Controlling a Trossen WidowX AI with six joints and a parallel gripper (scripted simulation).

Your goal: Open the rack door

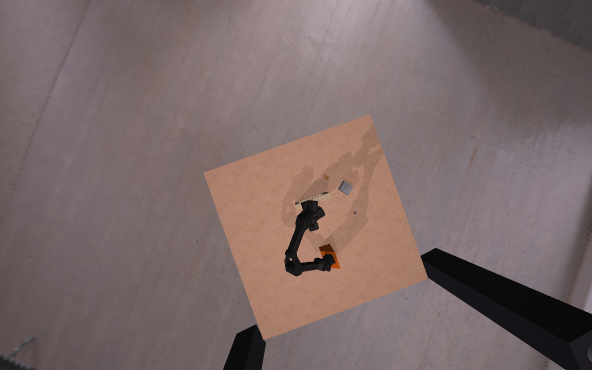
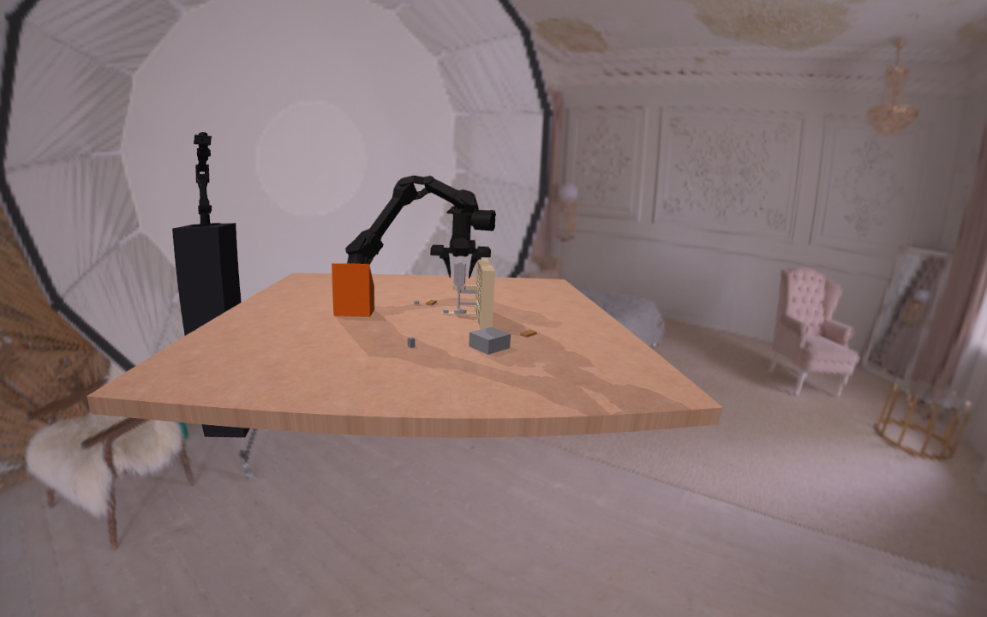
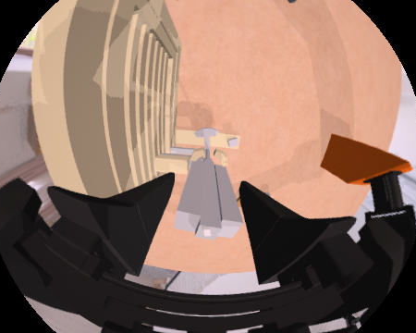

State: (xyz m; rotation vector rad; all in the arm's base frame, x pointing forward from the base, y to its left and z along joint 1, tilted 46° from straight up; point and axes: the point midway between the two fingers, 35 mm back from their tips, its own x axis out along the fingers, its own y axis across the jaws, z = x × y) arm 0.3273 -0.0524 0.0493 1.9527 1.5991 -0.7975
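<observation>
Pincer (image 2: 461, 268) (image 3: 207, 181) fingers stand partly open, holding nothing, on either side of the grey upright handle (image 2: 459, 276) (image 3: 210, 194), apart from it, with the cream rack door (image 2: 486, 295) (image 3: 88, 92) just beside and the orange block (image 2: 352, 290) (image 3: 356, 159) farther off on the table (image 1: 252, 206) (image 2: 290, 368) (image 3: 263, 69).

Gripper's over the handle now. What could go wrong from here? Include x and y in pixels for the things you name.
One finger of the open gripper (image 2: 459, 274) (image 3: 206, 182) sits between the upright handle (image 2: 459, 276) (image 3: 209, 199) and the cream door panel (image 2: 479, 291) (image 3: 83, 92), so it may scrape the panel as the wrist turns.

The fingers stand clear of the handle on both sides; closing off-centre could push it sideways before gripping.
</observation>
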